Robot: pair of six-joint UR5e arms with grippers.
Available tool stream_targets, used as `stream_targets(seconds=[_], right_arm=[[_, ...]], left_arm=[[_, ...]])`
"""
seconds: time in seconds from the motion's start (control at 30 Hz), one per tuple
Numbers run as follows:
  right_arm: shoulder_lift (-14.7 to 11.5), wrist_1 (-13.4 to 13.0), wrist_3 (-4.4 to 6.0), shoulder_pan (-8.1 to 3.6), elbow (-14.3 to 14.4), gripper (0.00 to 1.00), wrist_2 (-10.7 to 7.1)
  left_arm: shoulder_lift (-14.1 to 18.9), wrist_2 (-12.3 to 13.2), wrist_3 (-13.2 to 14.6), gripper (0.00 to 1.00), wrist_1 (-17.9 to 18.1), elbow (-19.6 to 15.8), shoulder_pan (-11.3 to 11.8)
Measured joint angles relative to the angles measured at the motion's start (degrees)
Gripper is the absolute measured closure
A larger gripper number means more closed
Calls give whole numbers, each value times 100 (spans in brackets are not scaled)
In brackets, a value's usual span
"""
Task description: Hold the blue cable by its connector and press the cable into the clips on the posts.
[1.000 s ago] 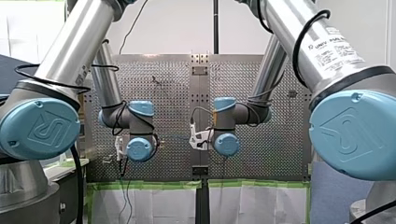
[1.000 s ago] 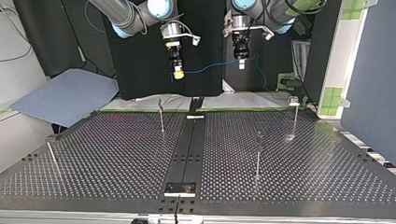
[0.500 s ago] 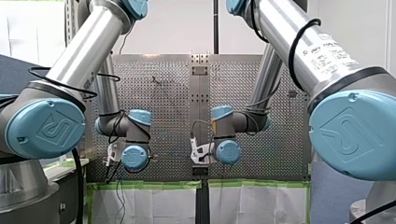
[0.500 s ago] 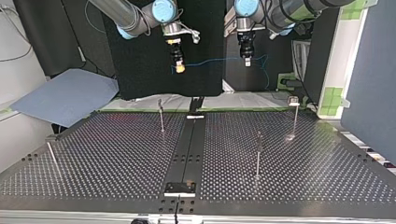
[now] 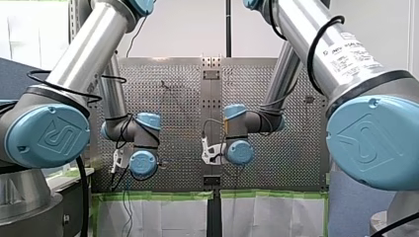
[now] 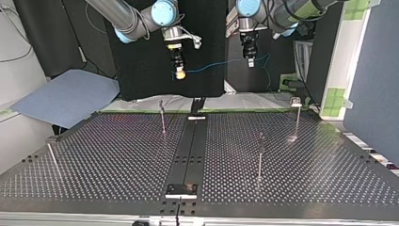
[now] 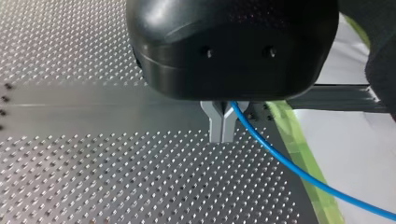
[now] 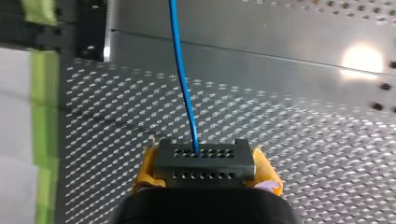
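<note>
My right gripper [image 8: 204,168] is clamped on a dark grey rectangular connector block [image 8: 204,157] with two rows of small holes. Its yellow pads [image 8: 145,170] press against the two ends of the block. A thin blue cable [image 8: 183,84] leaves the block's face and runs straight ahead of the gripper. My left gripper [image 7: 222,133] has its two grey metal fingers [image 7: 215,126] drawn together. I read the blue cable as pinched at their root, from where it trails away beside the gripper.

For position I take the black centre rail [image 6: 190,150] of the perforated metal table [image 6: 117,160] as landmark, in the top view. Both grippers hang above and beyond the rail's far end, the right gripper [image 6: 179,74] left of the rail's line and the left gripper [image 6: 251,61] right of it. The cable spans between them in a shallow line, well above the table. Four thin upright metal posts [image 6: 162,117] stand on the table, two left of the rail and two right of it. I cannot resolve their clips.
</note>
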Motion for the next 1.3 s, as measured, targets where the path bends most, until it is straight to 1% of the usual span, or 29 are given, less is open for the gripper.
stream_targets(seconds=[0.1, 0.2, 0.37, 0.43, 0.5, 0.63, 0.73, 0.87, 1.03, 1.17, 1.3], right_arm=[[-130, 75, 93, 10, -60, 100, -81], [-289, 167, 241, 4, -114, 100, -226], [-583, 288, 532, 0, -183, 100, -514], [-708, 325, 628, -2, -208, 100, -609], [-816, 346, 677, -3, -232, 100, -656], [-1046, 445, 716, -4, -349, 100, -698], [-1100, 560, 723, -4, -452, 100, -704], [-1096, 686, 726, -4, -565, 100, -711], [-1073, 807, 725, -4, -682, 100, -743], [-1058, 880, 726, -6, -780, 100, -800], [-1051, 987, 727, -5, -917, 100, -821]], left_arm=[[157, -21, -87, 100, -157, 1, 26], [326, -29, -147, 100, -326, 2, 44], [610, -34, -343, 100, -614, 2, 49], [724, -37, -420, 100, -726, 3, 59], [840, -41, -514, 100, -841, 15, 71], [1045, -116, -634, 100, -1045, 122, 94], [1194, -161, -681, 100, -1195, 255, 106], [1385, -218, -710, 100, -1385, 433, 117], [1657, -392, -719, 100, -1660, 621, 139], [1798, -411, -813, 100, -1891, 722, 143], [1998, -451, -782, 100, -2123, 760, 193]])
